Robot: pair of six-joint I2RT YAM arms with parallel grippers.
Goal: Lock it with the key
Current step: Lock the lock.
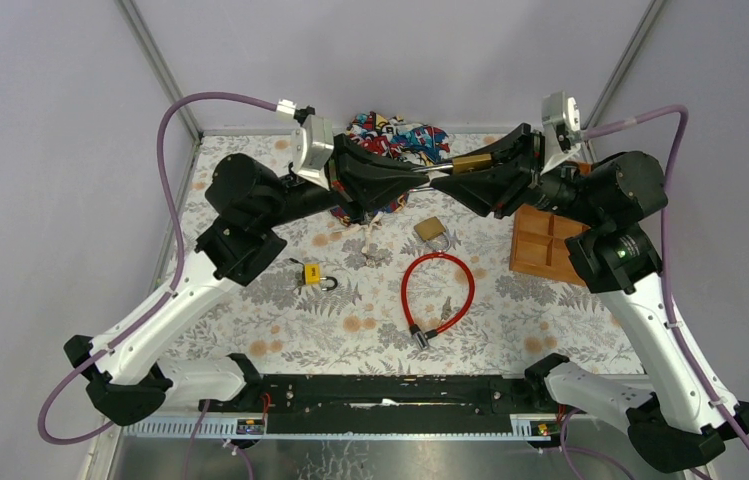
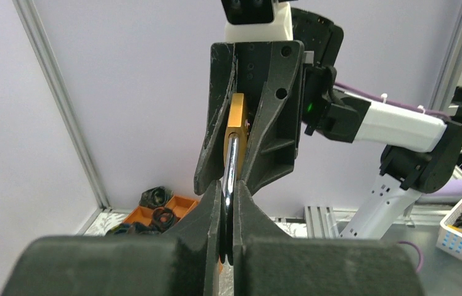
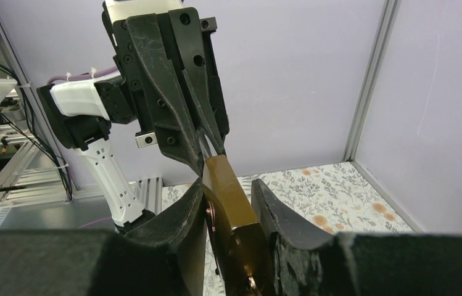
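A brass padlock (image 1: 472,162) hangs in the air between both arms, over the back of the table. My left gripper (image 2: 229,197) is shut on its steel shackle (image 2: 231,166), and the brass body (image 2: 235,123) points away from that camera. My right gripper (image 3: 228,183) straddles the padlock body (image 3: 228,203). One finger presses the body's side and the other touches it lower down. A thin pinkish ring shows beside the body. The key cannot be made out clearly. In the top view the two grippers meet tip to tip near the shackle (image 1: 430,173).
On the floral table lie a second brass padlock (image 1: 433,230), a small yellow padlock (image 1: 313,274), a red cable lock (image 1: 437,290) and loose keys (image 1: 370,250). A wooden compartment tray (image 1: 547,245) stands at the right. A colourful cloth (image 1: 400,138) lies at the back.
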